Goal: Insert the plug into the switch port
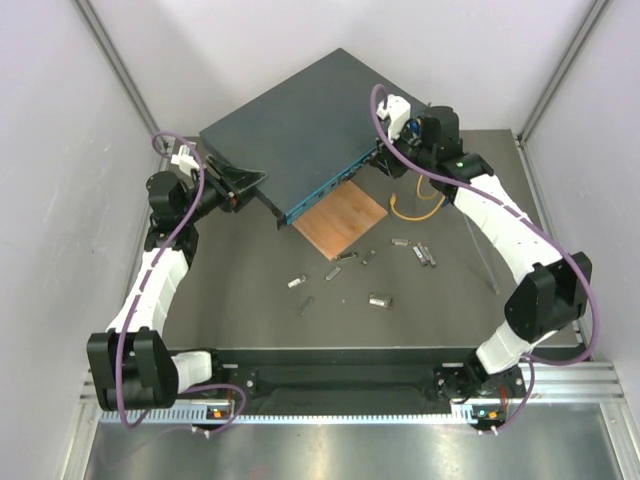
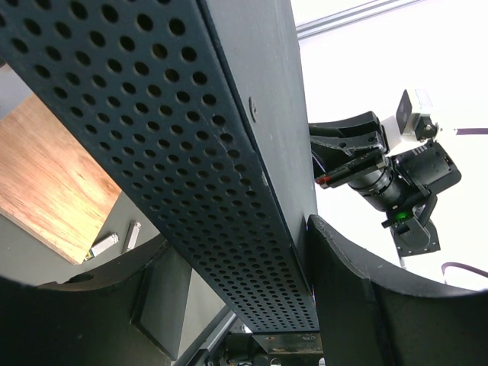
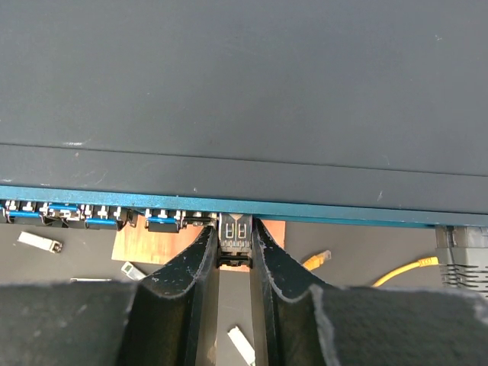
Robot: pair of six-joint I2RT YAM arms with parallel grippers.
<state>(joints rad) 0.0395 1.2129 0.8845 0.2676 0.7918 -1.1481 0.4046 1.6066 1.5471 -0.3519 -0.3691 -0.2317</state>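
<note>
Right wrist view has the right gripper [image 3: 234, 227] narrowly pinching the black plug [image 3: 235, 244], its nose at the teal face of the switch [image 3: 244, 91] — toward one o'clock on the table [image 1: 250, 320] — while the left gripper [image 2: 229, 305] seemingly clamps the switch's perforated side; full seating and release seem left.

the switch [image 1: 300, 130] is showing a dark blue-grey top, teal front and perforated side; the board [image 1: 342, 218] is showing brown grain.
</note>
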